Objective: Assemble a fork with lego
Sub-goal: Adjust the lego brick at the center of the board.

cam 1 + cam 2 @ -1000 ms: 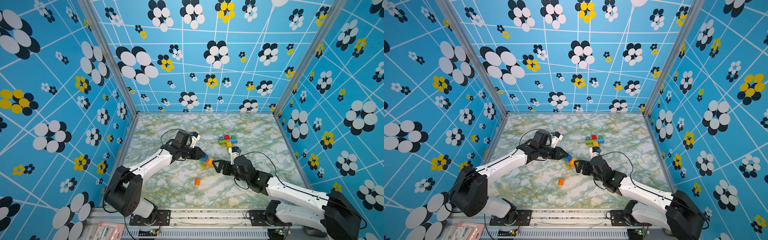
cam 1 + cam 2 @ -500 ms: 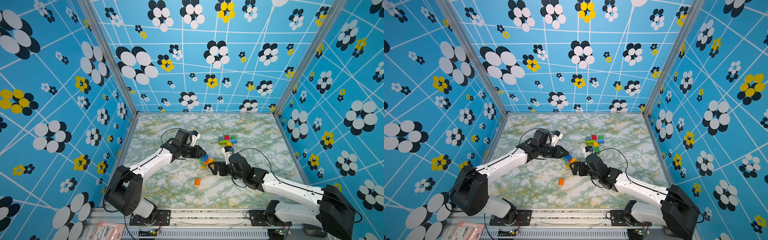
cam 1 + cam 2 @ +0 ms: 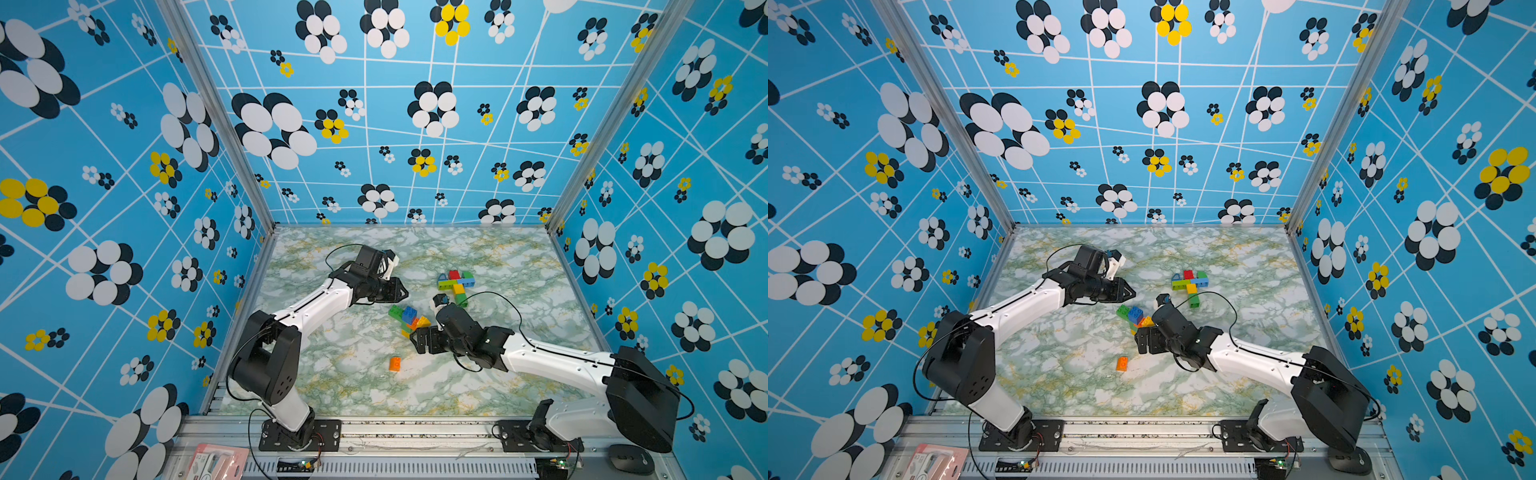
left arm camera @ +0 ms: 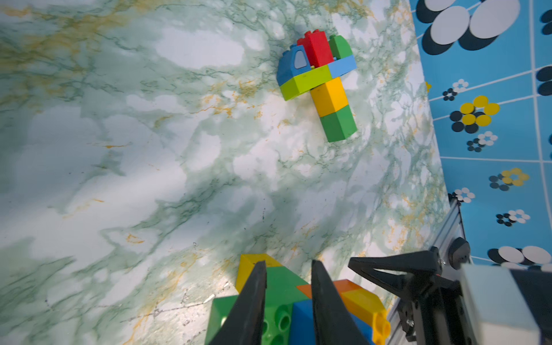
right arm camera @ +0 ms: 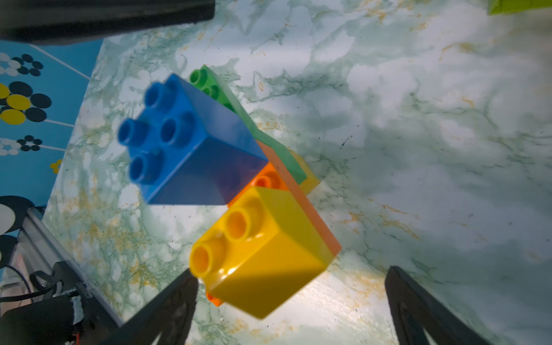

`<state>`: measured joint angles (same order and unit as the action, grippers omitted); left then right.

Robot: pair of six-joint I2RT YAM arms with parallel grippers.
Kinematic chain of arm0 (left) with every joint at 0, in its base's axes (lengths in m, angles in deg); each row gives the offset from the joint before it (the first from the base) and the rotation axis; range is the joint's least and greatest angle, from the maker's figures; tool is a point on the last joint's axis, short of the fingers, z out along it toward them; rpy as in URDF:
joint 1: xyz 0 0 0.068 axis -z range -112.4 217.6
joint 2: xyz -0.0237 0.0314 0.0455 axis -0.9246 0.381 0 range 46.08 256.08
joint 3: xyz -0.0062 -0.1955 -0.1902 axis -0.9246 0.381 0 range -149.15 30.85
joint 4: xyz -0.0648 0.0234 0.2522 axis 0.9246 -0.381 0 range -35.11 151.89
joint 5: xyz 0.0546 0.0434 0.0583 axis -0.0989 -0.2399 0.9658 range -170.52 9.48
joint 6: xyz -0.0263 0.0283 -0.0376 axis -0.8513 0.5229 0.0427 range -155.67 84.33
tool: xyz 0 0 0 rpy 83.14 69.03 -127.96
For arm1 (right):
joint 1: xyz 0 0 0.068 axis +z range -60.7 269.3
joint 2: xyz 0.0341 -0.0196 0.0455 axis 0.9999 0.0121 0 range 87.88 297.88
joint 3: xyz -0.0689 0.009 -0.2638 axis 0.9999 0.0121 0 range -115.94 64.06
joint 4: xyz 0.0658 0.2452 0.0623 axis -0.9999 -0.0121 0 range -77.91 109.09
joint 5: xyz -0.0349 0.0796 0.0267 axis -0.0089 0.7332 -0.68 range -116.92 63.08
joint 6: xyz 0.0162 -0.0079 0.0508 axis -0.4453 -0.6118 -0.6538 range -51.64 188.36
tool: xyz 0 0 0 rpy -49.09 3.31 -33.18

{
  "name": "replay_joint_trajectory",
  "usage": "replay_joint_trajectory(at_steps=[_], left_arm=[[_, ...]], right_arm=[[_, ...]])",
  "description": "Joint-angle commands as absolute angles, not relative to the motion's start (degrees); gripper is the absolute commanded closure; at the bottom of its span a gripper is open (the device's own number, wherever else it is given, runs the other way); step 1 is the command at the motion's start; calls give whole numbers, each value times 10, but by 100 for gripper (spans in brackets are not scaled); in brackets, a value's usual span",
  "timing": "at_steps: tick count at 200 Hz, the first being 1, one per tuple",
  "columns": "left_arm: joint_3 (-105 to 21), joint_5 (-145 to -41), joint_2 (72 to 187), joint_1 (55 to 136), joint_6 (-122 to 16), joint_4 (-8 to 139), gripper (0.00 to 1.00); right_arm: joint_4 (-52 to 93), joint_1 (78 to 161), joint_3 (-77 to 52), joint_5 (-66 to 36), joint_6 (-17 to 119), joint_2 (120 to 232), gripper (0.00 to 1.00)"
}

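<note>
A joined cluster of lego (image 3: 408, 318) (image 3: 1135, 316) lies mid-table: a green plate, a blue square brick (image 5: 191, 149), an orange plate and a yellow brick (image 5: 263, 251). A T-shaped lego build (image 3: 455, 284) (image 3: 1190, 284) (image 4: 319, 80) lies further back, with red, blue and green on a lime bar and a yellow and green stem. One loose orange brick (image 3: 395, 363) (image 3: 1122, 363) lies nearer the front. My left gripper (image 3: 402, 293) (image 4: 288, 265) hovers just behind the cluster, its jaws a narrow gap apart and empty. My right gripper (image 3: 419, 338) (image 5: 292, 274) stands wide open at the cluster's yellow end.
Patterned blue walls close the marble table (image 3: 332, 374) on three sides. A metal rail (image 3: 395, 432) runs along the front edge. A pink packet (image 3: 216, 461) and a computer mouse (image 3: 631, 457) lie in front of it.
My left gripper has drawn back a little from the cluster. The right gripper has slid left, closer to the cluster's yellow end. The bricks have stayed put.
</note>
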<state>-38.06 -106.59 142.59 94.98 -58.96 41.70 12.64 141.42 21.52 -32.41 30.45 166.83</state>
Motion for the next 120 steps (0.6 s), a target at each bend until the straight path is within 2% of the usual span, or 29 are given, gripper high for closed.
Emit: replay_joint_trajectory(at_steps=[1,59,120], left_arm=[[-419,-1021,1455,948,-562,350,72],[-470,-963,1497,959,-540,273,72],[-450,-962,1486,970,-535,265,73]], right_arm=[[73,1417,198,-373,295,1674,1],[52,1416,195,-413,269,1673,1],[43,1400,190,-430,254,1671,1]])
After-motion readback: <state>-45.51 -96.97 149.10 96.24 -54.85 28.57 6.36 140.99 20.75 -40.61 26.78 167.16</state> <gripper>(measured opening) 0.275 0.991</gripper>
